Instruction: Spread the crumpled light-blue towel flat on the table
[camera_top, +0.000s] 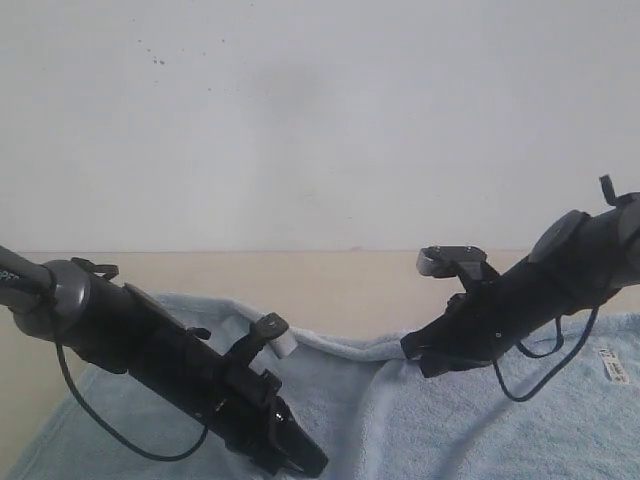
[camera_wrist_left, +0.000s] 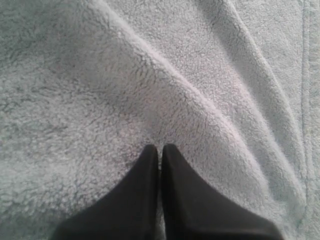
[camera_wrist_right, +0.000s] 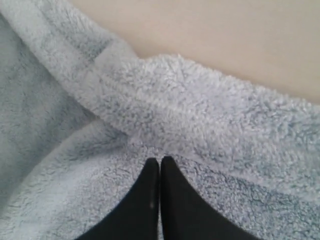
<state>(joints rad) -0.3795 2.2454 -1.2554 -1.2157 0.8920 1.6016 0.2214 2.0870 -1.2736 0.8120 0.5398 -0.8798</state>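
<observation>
Along the near side of the pale beige counter (camera_top: 360, 285) lies the towel (camera_top: 430, 420), light blue, fluffy and creased into soft ridges. The left claw (camera_wrist_left: 160, 148) is pressed together at the pile, with no cloth showing between its tips. The right claw (camera_wrist_right: 160, 160) is likewise closed, beside the towel's rolled far edge. A white tag (camera_top: 613, 366) sits near the right side. Beyond, bare counter meets a plain white wall (camera_top: 320, 120).
</observation>
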